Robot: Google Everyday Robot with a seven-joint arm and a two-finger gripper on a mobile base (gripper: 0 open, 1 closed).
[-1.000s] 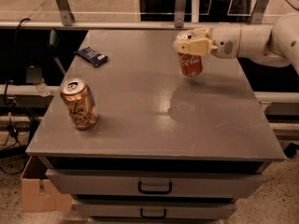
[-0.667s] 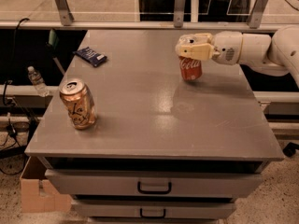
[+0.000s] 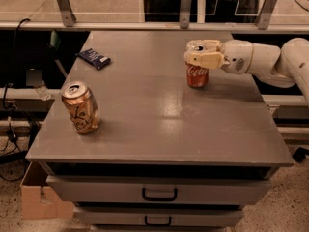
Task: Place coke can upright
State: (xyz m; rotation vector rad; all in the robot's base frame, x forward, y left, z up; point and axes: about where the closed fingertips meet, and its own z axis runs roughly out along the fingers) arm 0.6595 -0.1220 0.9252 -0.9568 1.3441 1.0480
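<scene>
Coke can [image 3: 197, 75] had come down and stood upright on the tabletop [image 3: 159, 124] directly beneath the claw [image 3: 202, 53], which was already opening to release it.

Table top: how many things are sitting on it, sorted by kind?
Cans: 2, the red coke can at the far right, with the pincer at its top, and the gold-brown can at the front left.
Packets: 1, the dark flat packet at the far left.
Total: 3.
</scene>
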